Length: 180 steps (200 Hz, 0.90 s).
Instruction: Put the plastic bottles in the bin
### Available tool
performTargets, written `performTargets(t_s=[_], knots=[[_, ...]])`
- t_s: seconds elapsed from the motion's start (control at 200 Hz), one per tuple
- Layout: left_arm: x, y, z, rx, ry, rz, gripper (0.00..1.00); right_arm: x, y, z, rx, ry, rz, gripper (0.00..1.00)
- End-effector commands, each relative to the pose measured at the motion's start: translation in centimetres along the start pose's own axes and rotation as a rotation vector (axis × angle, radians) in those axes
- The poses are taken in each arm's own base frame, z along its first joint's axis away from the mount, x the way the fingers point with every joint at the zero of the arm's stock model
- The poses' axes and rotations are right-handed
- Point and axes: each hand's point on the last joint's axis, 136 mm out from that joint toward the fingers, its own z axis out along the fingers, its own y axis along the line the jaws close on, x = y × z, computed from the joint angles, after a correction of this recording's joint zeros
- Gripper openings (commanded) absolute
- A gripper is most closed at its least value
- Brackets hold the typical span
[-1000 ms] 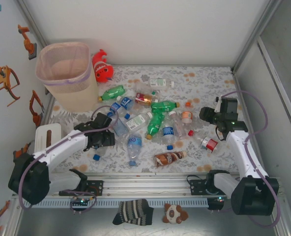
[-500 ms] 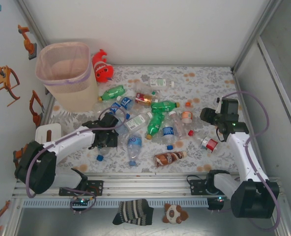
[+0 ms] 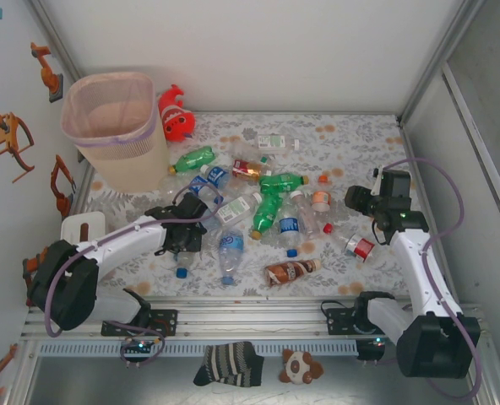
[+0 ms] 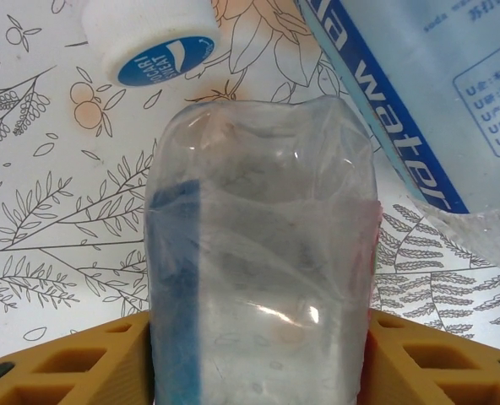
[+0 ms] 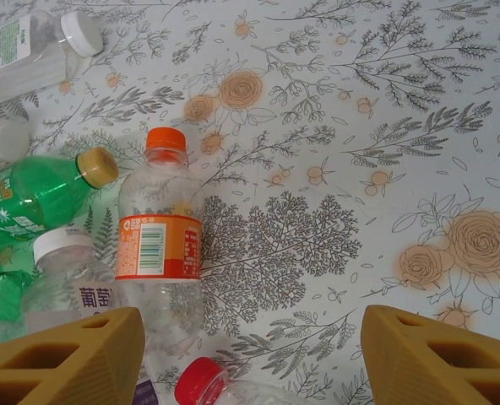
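The plastic bottles (image 3: 258, 202) are scattered over the middle of the flower-patterned bench (image 3: 360, 135). They reach close to the bin (image 3: 136, 160), which stands upright at the far left corner. A red-orange fish plush (image 3: 176, 114) is set just beside the bin, on its right. A brown bottle (image 3: 290, 272) is the one lying nearest the near edge.

In the left wrist view, a crushed clear bottle (image 4: 263, 253) is held between the left fingers (image 4: 81, 363), with a yellow finger pressed against each of its sides. A dark blue strip is seen down its left side. Beyond it, a white cap with a blue printed top (image 4: 149, 38) lies on the bench. A blue-labelled bottle (image 4: 419, 93) lies at the upper right, and whether it touches the held bottle cannot be told. From above, the left fingers are seen low at the left edge of the heap.

The right fingers (image 5: 64, 359) are spread wide, with nothing held between them. Just beside the left one lies an orange-labelled bottle (image 5: 159, 245), its orange cap pointing away from the camera. A green bottle with a tan cap (image 5: 30, 194) lies to its left, and a white-capped clear bottle (image 5: 68, 283) lies against its lower left side. A red cap (image 5: 201, 380) is seen at the lower edge, and a green-labelled clear bottle (image 5: 26, 46) at the upper left. From above, the right fingers are seen at the right side of the heap, near a red-labelled bottle (image 3: 360, 247).
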Motion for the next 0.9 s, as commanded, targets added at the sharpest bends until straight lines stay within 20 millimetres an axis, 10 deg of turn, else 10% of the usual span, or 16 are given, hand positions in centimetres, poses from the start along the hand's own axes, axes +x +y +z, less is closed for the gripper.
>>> performTargets(t_s=[0.0,0.496,0.896], knots=[[-0.5,-0.1,-0.4,-0.013,-0.011,-0.004,0.56,-1.2,0.6,-0.9,-0.010,-0.032,0.006,0.67],[-1.3,0.7,-2.6,-0.013,-0.075,-0.023,0.54,-1.8,0.9,-1.3,-0.022,-0.040,0.014,0.67],[-6.4,1.8,-11.1,0.018,-0.288,0.024,0.54,-2.4,1.2,-1.9,-0.027,-0.048,0.017,0.67]])
